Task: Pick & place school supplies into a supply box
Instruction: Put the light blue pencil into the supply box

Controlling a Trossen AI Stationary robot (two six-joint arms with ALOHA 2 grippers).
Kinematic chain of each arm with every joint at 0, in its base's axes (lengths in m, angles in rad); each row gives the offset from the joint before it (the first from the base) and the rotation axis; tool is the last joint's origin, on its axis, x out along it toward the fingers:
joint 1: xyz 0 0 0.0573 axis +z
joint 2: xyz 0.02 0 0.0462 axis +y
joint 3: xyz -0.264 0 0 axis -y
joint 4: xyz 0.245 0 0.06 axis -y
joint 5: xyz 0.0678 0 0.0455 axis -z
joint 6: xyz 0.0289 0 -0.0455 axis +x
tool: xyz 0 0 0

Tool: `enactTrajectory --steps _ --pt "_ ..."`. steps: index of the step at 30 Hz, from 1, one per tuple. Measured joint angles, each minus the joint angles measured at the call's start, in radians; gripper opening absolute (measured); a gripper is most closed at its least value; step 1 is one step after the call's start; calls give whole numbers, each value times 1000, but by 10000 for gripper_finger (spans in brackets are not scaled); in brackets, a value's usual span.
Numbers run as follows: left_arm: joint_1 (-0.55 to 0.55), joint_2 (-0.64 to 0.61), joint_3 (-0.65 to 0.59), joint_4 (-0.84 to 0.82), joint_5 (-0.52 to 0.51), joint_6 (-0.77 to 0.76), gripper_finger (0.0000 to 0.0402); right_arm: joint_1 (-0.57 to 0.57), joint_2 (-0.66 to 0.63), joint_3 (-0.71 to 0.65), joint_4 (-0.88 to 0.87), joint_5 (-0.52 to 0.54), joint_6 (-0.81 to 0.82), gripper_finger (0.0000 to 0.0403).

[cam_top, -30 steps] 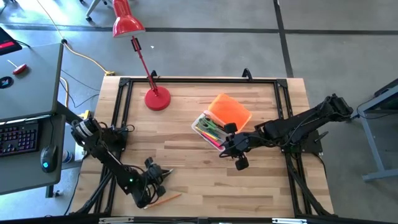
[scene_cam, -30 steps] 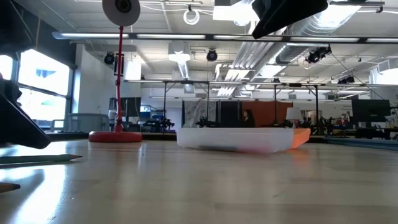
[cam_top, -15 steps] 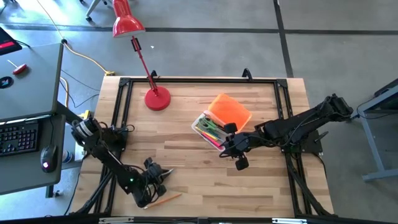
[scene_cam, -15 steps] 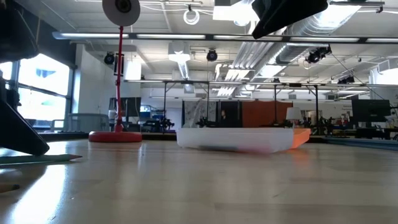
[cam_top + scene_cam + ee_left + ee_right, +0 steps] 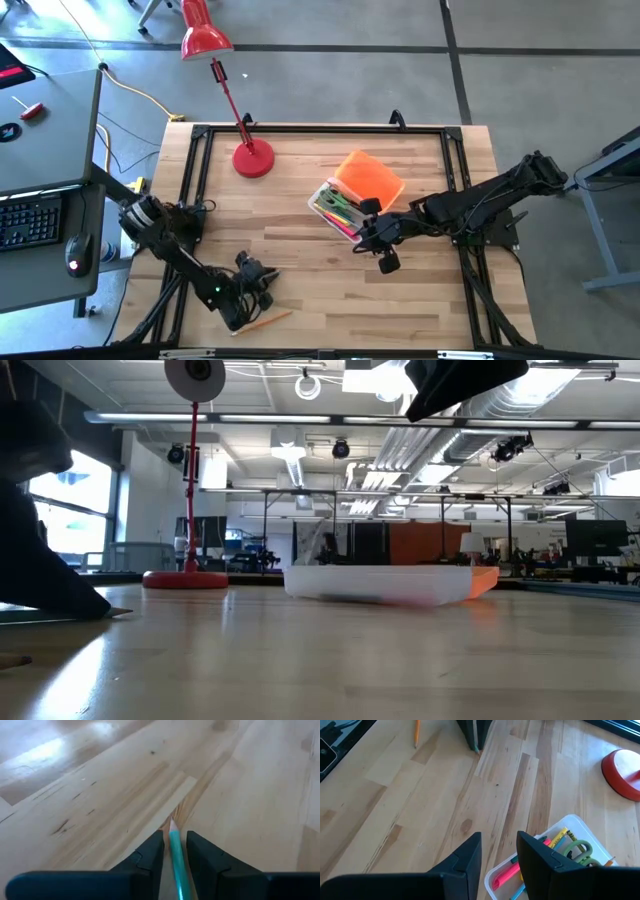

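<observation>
Green pencil (image 5: 176, 857), light, stiff, slippery: left pincer (image 5: 174, 851), lower left overhead, part open around its shaft; right pincer (image 5: 499, 851) spread.

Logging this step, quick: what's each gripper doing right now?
Left gripper: jaws around a green pencil on the table, part open.
Right gripper: open, empty, beside the box.

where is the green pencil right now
The green pencil lies between the fingers of the left gripper, low on the table's near-left part in the high view, close to an orange pencil.
</observation>
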Motion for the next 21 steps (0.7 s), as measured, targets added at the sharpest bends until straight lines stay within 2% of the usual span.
enactTrajectory --steps 4,7,12,18,21 --pt "-53 105 0 42 -158 -113 100 0 0 0 0 -9 -21 103" --pt "-84 158 0 48 -235 -108 80 0 0 0 0 -8 -27 103" --pt "-73 162 6 61 -232 -97 64 0 0 0 -7 -8 -26 103" --pt "-34 162 11 72 -232 -80 79 0 0 0 -7 -4 -26 103" --pt "-13 162 11 86 -231 -69 71 0 0 0 -7 -3 -26 103"
